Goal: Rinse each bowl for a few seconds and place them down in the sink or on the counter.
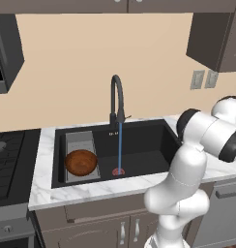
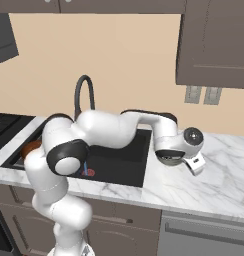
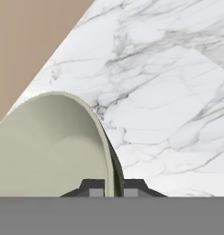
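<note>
Two bowls are split between views: the reddish-brown wood-like bowl (image 1: 81,162) is seen on the grey ribbed tray (image 1: 80,140) inside the black sink (image 1: 139,145), water running; the pale cream-grey bowl (image 3: 49,147) is clamped by its rim in the gripper (image 3: 114,187), over open white marble counter (image 3: 178,92).

Even, diffuse rendered lighting with no glare. Soft shading inside the sink (image 1: 139,140). Images are low-resolution and slightly soft; no edge distortion.
</note>
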### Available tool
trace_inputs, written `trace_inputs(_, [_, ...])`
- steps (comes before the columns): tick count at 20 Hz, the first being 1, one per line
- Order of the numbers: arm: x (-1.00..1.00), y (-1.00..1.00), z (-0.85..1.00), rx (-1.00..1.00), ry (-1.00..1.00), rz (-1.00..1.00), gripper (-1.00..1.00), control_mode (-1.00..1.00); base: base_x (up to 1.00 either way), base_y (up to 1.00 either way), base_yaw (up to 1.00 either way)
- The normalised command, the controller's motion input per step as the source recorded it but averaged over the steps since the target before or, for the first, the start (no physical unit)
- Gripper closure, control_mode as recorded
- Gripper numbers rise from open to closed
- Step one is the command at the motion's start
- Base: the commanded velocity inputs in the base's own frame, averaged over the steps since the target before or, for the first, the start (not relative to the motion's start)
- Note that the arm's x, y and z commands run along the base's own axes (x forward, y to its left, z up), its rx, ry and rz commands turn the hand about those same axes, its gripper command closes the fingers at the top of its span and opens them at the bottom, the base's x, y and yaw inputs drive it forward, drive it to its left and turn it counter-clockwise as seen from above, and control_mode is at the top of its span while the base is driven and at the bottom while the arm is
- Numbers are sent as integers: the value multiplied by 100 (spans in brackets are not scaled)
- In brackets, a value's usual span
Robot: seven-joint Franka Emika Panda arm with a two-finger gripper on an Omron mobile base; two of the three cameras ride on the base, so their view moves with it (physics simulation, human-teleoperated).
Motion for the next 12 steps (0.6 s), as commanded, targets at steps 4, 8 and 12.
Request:
trace_inputs(4, [0, 16, 13, -1, -6, 2, 100, -100, 0, 0, 0])
trace_inputs(8, [-3, 21, 11, -2, -6, 4, 100, -100, 0, 0, 0])
trace_inputs(12, [-5, 22, 9, -1, -5, 4, 100, -100, 0, 0, 0])
